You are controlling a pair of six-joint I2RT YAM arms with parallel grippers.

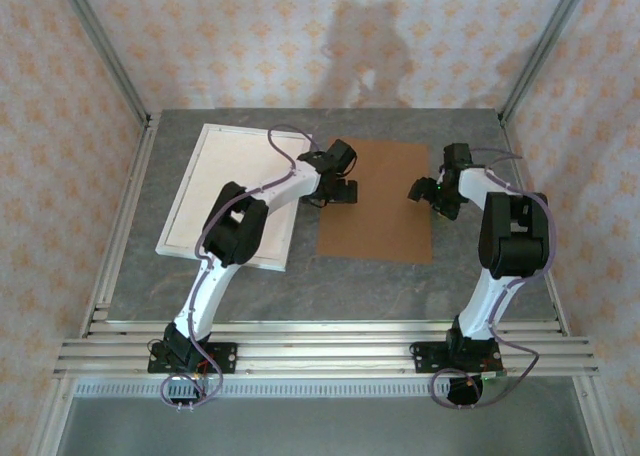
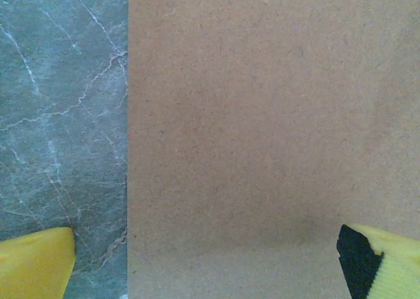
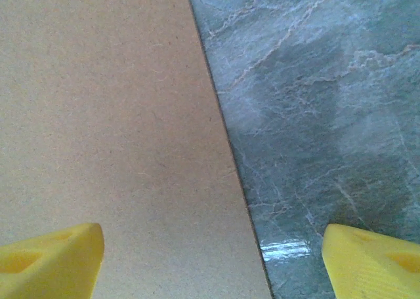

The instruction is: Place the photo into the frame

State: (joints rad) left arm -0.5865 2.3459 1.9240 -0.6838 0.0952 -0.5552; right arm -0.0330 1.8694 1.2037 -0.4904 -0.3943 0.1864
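Grey marbled bench [image 1: 330,286] inside peach patterned walls [image 1: 250,36]. The frame [image 1: 200,196] lies flat far left; a brown board [image 1: 385,211] at centre. Left jaws and right jaws stand wide, straddling its side edges.

Soft light casts a blurred shadow on the peach patterned back wall [image 1: 370,46]; glare streaks the grey marbled tabletop [image 3: 283,250].

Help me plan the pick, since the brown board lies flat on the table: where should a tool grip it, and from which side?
Probably a side edge, from above. The brown board is a thin sheet flat on the table, nothing raised to pinch, so only edges offer purchase. The open left tool straddles its left edge, the open right tool its right.
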